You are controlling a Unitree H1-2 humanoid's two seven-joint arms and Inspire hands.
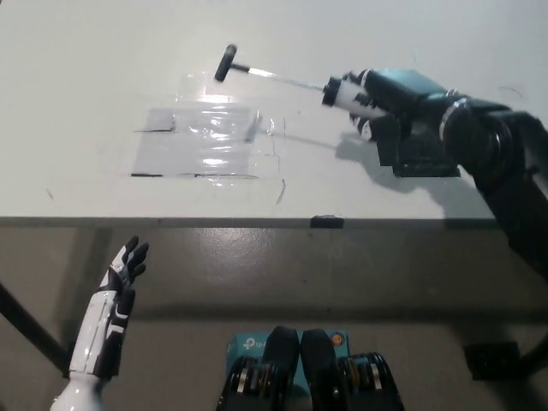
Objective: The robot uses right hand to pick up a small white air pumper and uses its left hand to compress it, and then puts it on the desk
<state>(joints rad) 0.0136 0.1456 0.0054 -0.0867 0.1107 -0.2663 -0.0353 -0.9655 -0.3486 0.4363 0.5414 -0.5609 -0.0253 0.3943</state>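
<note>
Right robot hand (390, 116) is clamped on the white barrel of the air pumper (342, 91), held clear above the tabletop (86, 103). Your key relation: the pump's long axis runs from that hand toward picture upper left, thin rod out, black T-handle (228, 62) at the far end over the clear plastic sheet (201, 141). Left robot hand (116, 300) sits low, off the table's near edge, fingers apart, holding nothing, well apart from the handle. You'll likely need it up and across.

Clear plastic sheet (208, 144) flat on white desk (86, 68).
</note>
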